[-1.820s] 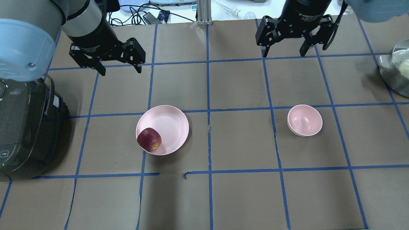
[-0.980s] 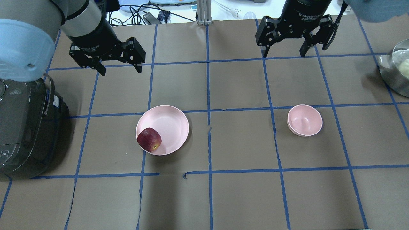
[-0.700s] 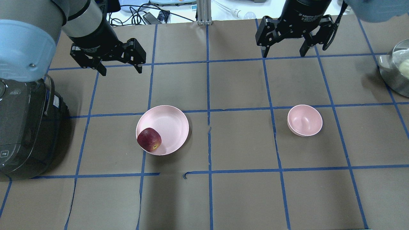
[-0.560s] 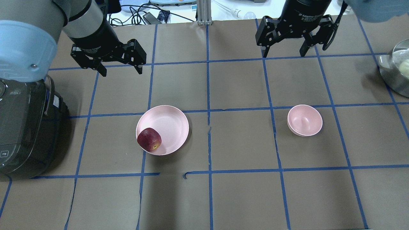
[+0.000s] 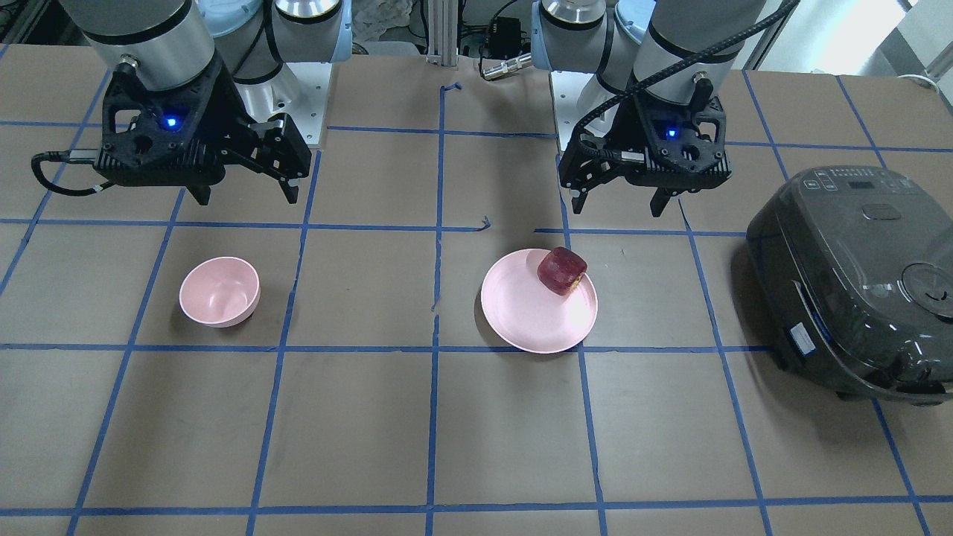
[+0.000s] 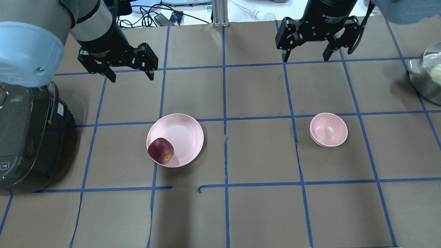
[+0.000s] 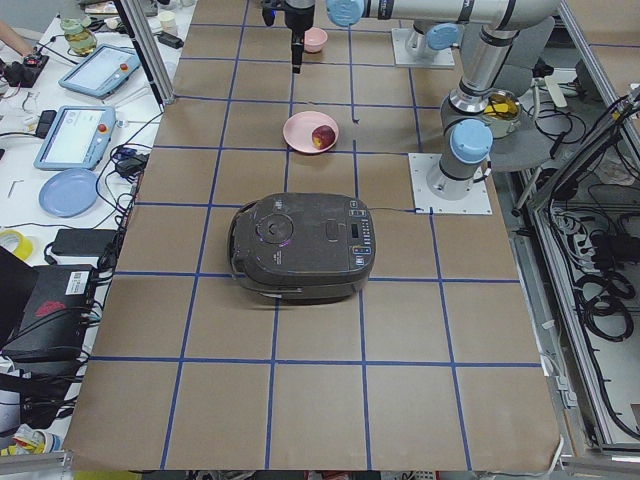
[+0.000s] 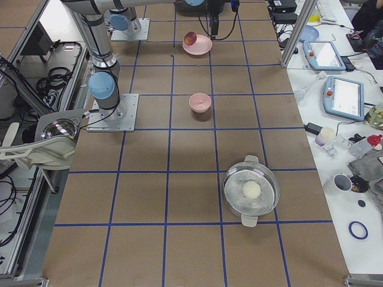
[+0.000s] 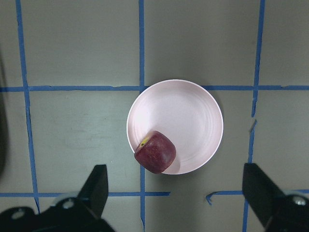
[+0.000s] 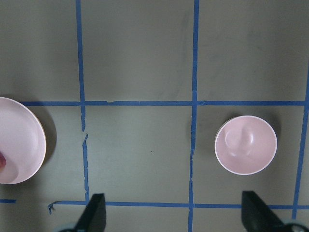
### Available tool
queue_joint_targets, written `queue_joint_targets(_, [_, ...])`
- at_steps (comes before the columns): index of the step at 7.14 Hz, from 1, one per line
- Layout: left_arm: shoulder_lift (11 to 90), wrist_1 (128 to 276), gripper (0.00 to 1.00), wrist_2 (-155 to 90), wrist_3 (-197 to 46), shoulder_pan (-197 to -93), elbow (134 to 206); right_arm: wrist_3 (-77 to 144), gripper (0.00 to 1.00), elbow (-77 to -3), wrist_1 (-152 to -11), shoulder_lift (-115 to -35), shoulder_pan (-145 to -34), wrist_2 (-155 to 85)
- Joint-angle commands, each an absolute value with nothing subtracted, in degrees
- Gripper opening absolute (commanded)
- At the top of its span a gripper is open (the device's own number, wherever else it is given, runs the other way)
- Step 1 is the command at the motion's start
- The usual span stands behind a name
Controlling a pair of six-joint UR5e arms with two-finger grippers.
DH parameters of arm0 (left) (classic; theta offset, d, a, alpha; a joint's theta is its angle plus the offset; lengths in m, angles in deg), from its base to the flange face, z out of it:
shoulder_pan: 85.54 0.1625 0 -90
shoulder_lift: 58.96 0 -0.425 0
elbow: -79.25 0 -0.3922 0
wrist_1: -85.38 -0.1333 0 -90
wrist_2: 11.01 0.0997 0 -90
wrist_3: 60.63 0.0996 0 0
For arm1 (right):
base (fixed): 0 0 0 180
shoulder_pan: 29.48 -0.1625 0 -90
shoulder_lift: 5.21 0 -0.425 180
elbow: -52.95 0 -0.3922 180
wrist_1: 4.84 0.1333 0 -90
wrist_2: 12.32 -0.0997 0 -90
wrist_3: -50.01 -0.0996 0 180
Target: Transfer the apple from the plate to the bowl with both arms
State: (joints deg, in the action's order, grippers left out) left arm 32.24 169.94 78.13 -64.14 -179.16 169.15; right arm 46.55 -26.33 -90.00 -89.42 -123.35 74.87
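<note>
The dark red apple [image 6: 161, 150] lies on the pale pink plate [image 6: 182, 134], at the rim nearest the robot; it also shows in the left wrist view [image 9: 155, 152] and the front view [image 5: 562, 271]. The small pink bowl [image 6: 328, 130] stands empty to the right, also in the right wrist view [image 10: 245, 145]. My left gripper [image 6: 131, 77] is open and empty, high above the table beyond the plate. My right gripper [image 6: 305, 59] is open and empty, high beyond the bowl.
A dark rice cooker [image 6: 27, 137] stands at the table's left, near the plate. A metal pot [image 6: 429, 75] holding a pale round object sits at the right edge. Blue tape lines grid the brown table cover.
My left gripper has not moved, still open. The right gripper, apple, plate and bowl have not moved.
</note>
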Motion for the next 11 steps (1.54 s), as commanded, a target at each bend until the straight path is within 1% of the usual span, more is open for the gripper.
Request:
queue_joint_targets(1, [32.7,169.5,1.0,78.1,-63.9,-179.1,169.2,46.5,1.0,-26.3,-90.0,-89.5,-123.4,74.9])
queue_joint_targets(5, [31.9,169.2,1.0,77.9,-64.1,-179.1,169.1,46.6,1.0,-26.3,-90.1,-89.5,-123.4,75.0])
queue_joint_targets(7, [33.0,169.2,1.0,78.2,-64.0,-179.2,169.4,46.6,1.0,-26.3,-90.0,-89.4,-123.4,75.0])
queue_joint_targets(9, [32.7,169.4,1.0,78.5,-62.8,-179.9,172.5,46.6,1.0,-26.3,-90.0,-89.4,-123.4,75.0])
queue_joint_targets(11, [33.5,167.9,1.0,78.7,-58.2,-180.1,178.4,47.7,1.0,-26.4,-90.6,-88.9,-121.9,75.0])
